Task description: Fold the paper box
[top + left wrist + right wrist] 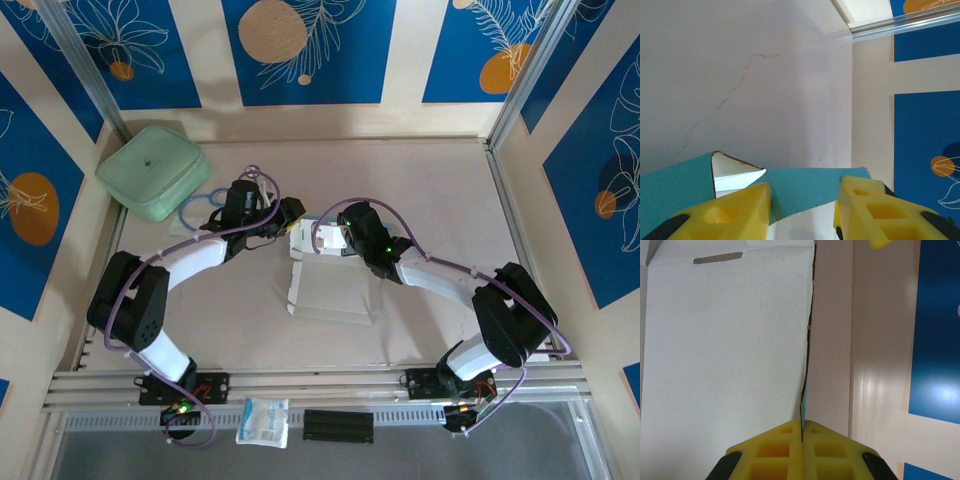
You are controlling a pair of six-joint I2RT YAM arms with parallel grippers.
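Observation:
The paper box [330, 285] lies partly unfolded in the middle of the table, white side up, with its far flaps raised. My right gripper [330, 238] holds its far edge. In the right wrist view the right gripper [802, 426] is shut on the thin edge of the white panel [730, 350], where a sliver of blue shows. My left gripper [288, 215] is at the box's far left corner. In the left wrist view a blue flap [810, 180] spans the gap between its yellow fingers [735, 210], which stand apart; the left gripper [805, 195] is open around that flap.
A pale green rounded case [153, 171] sits at the back left, with a blue ring [200, 208] beside it. A small clear packet [263, 421] and a black bar [338, 425] lie on the front rail. Patterned walls close in the back and sides.

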